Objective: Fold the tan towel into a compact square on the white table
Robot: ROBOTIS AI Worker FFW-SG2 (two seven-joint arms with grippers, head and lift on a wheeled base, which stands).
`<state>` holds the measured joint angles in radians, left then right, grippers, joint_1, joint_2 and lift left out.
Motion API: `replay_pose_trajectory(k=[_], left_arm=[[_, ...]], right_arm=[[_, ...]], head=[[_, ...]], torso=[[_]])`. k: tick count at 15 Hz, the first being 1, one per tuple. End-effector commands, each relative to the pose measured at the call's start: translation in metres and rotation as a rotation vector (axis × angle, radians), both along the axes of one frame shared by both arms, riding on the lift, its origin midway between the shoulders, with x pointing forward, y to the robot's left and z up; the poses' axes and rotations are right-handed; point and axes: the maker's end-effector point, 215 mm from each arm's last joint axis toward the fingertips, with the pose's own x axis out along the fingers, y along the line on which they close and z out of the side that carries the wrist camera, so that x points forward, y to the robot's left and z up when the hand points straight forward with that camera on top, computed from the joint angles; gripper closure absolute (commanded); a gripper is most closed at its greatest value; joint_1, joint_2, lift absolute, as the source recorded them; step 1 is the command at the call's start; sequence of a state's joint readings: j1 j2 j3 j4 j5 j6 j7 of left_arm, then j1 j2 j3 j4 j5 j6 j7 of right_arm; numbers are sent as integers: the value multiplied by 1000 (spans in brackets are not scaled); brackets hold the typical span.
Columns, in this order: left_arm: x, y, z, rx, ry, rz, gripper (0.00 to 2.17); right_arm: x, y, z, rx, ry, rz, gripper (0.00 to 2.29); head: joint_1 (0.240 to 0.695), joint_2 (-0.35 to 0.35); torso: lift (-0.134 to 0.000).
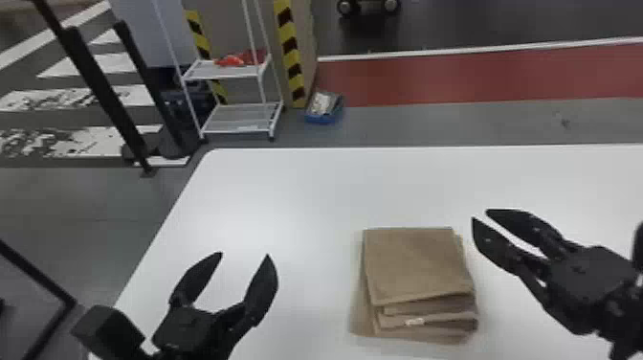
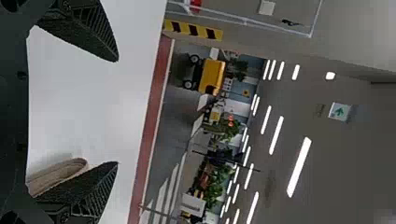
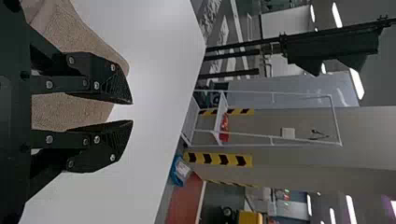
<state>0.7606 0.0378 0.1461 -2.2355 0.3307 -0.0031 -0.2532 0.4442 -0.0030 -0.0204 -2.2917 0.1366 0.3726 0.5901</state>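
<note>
Centrally, the tan towel (image 1: pixel 416 265) lies on the white table (image 1: pixel 296 191) between the two grippers, folded into a compact, nearly square stack. Several layers show, unevenly stepped, along the edge nearest the robot, where a small white label (image 1: pixel 414 321) is exposed. Just beside the towel, on its right, is the right gripper (image 1: pixel 480 215), pointing inward; its jaws stand slightly parted, with a narrow gap between the tips and nothing pinched. Well apart from the towel, on its left, is the left gripper (image 1: pixel 244 255), its jaws spread wide and holding nothing.

Beyond the table's far edge stands a white shelf rack (image 1: pixel 227 71) bearing a red item (image 1: pixel 232 60). Near the rack, a blue container (image 1: pixel 318 118) rests on the floor, close to the foot of a column marked by a yellow-and-black strip (image 1: pixel 290 45). Farther right runs a red floor band (image 1: pixel 478 76).
</note>
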Motion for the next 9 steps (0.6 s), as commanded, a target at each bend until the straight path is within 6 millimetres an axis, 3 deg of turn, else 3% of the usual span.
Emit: replay_pose_trajectory(k=[1, 3, 5, 9], left_arm=[[-18, -14, 9, 58, -54, 19, 87], [-31, -27, 11, 101, -83, 34, 87], [-45, -32, 20, 173, -139, 92, 83], [-58, -29, 11, 225, -106, 108, 83]], right_arm=[[-41, -20, 23, 39, -167, -98, 26], [-58, -53, 20, 40, -189, -192, 36], [-62, -96, -11, 58, -150, -265, 43], [-65, -123, -14, 76, -180, -293, 56]], head=[[695, 170], [695, 139], [695, 75], [695, -24]], torso=[[-123], [-123], [-123], [-123]])
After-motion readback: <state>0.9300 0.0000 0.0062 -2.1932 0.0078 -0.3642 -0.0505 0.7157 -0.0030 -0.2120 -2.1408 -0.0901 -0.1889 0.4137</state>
